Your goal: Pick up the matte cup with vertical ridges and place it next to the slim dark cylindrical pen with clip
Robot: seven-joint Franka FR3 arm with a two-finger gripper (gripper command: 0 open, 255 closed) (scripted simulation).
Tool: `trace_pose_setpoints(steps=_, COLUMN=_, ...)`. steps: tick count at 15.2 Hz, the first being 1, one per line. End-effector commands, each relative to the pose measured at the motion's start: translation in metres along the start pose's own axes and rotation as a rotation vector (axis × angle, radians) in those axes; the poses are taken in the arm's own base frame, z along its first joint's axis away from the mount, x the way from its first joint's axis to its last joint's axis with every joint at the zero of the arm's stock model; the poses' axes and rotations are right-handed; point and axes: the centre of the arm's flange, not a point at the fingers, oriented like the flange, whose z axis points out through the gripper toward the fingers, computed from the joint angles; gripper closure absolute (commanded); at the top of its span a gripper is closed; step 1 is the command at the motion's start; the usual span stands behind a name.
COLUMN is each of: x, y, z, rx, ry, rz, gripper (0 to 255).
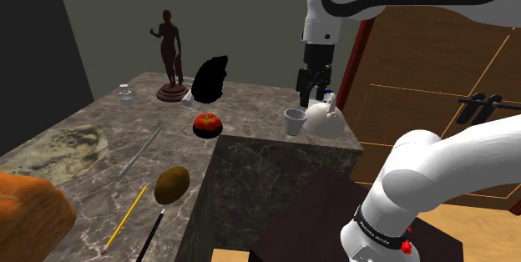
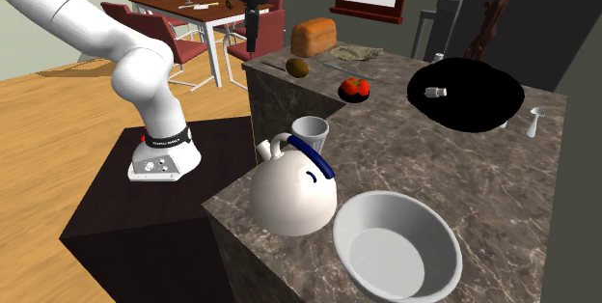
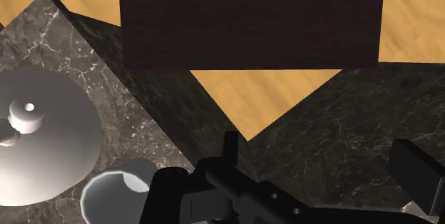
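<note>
A pale cup with vertical ridges [image 1: 294, 122] stands upright near the edge of the marble counter [image 1: 250, 102], just beside a white teapot [image 1: 326, 118]. My black gripper [image 1: 311, 93] hangs open above the cup and the teapot, touching neither. In the wrist view its fingers [image 3: 229, 151] stand wide apart with nothing between them, and the cup [image 3: 118, 194] lies off to the side of the gripper [image 3: 321, 169], next to the teapot [image 3: 36, 140]. A slim dark pen [image 1: 152, 231] lies far down the counter beside a yellow pencil [image 1: 125, 217].
A tomato on a dark plate [image 1: 206, 123], a brown oval fruit [image 1: 171, 183], a grey knife [image 1: 139, 152], a bread loaf [image 1: 29, 214], a figurine [image 1: 171, 56] and a black shape [image 1: 209, 81] sit on the counter. A white bowl [image 2: 396, 248] stands by the teapot [image 2: 292, 187].
</note>
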Motion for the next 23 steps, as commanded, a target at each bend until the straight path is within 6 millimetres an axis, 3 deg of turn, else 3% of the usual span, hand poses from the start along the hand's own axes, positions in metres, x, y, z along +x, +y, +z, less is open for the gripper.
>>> trace_pose_setpoints(steps=1, x=0.0, y=0.0, z=0.0, rx=0.0, ry=0.0, rz=0.0, gripper=0)
trace_pose_setpoints(steps=18, x=0.152, y=0.11, z=0.093, rx=-0.157, ry=0.021, rz=0.028, gripper=0)
trace_pose_setpoints(steps=23, x=0.157, y=0.117, z=0.116, rx=-0.162, ry=0.022, rz=0.029, gripper=0)
